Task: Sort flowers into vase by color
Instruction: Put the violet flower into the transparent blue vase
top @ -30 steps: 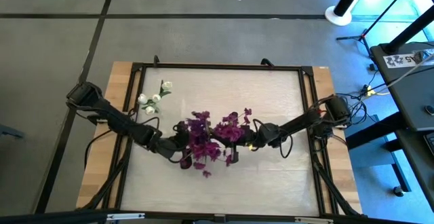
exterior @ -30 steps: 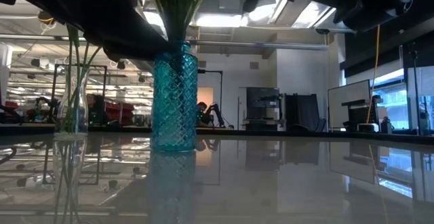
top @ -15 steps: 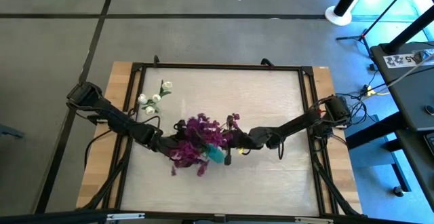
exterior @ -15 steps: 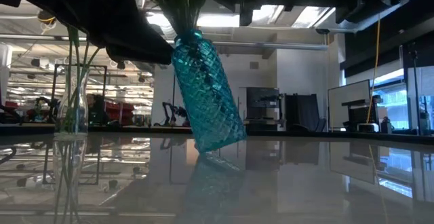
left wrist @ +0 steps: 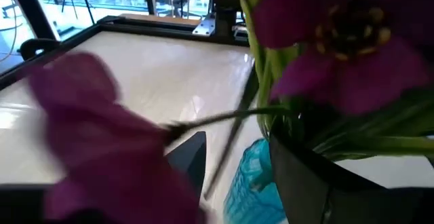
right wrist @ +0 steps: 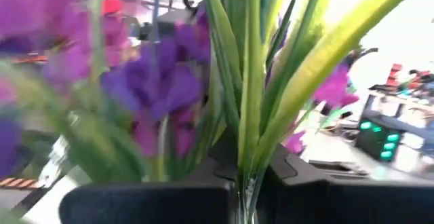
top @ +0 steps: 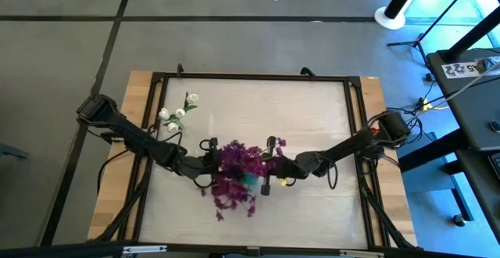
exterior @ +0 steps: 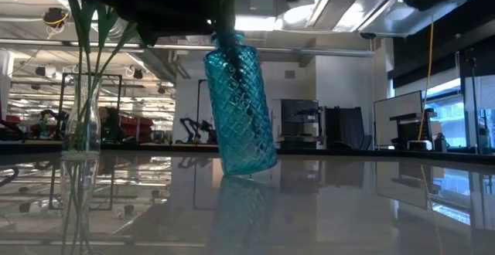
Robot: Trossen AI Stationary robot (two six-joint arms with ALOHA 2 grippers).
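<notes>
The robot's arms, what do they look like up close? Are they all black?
Mostly, yes. The left arm and right arm are dark, jointed and chunky, with thin black cables looping off them. Each tapers to a small dark tool, the left tool and the right tool, with a small yellow speck by the right one.

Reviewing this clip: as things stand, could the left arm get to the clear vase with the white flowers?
Probably not straight away. The left gripper is buried in the purple flowers over the tilted blue vase. The clear vase stands apart near that arm, with nothing else between.
</notes>
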